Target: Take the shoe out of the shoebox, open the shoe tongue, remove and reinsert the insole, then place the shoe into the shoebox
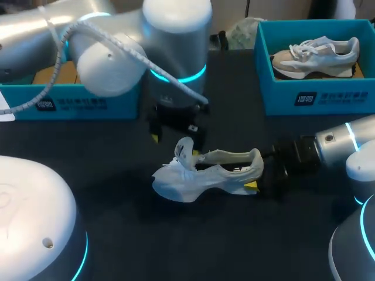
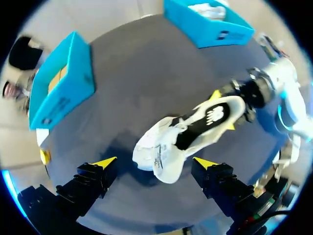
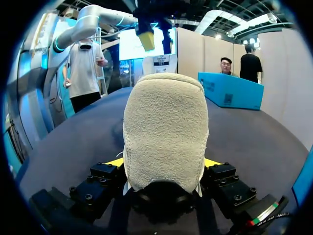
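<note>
A printed label (image 1: pixel 79 104) on the blue box (image 1: pixel 123 102) at the left could not be made out. The left hand (image 1: pixel 176 145) was held wide open above the white shoe (image 1: pixel 205 172), apparently so its tongue (image 1: pixel 184 151) could be reached. The shoe, out on the surface (image 1: pixel 146 246), was clamped at the heel by the right hand (image 1: pixel 258 171) to be steadied.
</note>
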`<state>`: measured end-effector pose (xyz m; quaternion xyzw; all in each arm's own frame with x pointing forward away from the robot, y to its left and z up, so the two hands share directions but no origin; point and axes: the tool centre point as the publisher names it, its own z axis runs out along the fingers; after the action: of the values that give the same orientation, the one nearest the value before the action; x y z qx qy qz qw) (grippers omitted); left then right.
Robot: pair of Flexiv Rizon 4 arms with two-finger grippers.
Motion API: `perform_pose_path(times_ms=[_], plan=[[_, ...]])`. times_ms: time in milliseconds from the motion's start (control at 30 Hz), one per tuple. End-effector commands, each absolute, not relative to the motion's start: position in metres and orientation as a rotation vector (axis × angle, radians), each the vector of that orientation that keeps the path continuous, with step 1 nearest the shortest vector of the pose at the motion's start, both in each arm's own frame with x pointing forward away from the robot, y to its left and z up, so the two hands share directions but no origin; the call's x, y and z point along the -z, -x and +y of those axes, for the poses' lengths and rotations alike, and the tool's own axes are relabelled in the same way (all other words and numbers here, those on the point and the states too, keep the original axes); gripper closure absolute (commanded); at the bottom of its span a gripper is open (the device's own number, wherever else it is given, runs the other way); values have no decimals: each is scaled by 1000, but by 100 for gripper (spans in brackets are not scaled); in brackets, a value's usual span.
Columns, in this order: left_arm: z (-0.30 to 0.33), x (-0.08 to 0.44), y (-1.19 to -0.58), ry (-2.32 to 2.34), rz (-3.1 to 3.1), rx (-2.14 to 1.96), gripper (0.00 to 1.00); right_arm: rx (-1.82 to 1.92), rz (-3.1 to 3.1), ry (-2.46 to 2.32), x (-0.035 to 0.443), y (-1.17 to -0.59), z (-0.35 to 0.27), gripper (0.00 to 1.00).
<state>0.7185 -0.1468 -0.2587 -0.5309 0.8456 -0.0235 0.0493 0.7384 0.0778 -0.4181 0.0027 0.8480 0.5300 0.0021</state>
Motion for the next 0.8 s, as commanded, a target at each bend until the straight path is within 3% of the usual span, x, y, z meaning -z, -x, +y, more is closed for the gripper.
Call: perform_pose_path(times_ms=[33,333,400,433,800], plan=[[-147,232,-724,834,2985,233,0,-1658,2665,-9,420,-738,80,100],[-181,220,-725,204,3060,214,0,-1658,2665,-9,420,-738,80,100],[-188,221,-724,102,3065,224,63,-1658,2665,-9,420,-738,80,100],[-190,222,-723,39,3080,232,100,-1658,2665,-9,420,-738,80,100],[-200,228,-718,-150,3074,250,100,-1658,2665,-9,420,-738,80,100]])
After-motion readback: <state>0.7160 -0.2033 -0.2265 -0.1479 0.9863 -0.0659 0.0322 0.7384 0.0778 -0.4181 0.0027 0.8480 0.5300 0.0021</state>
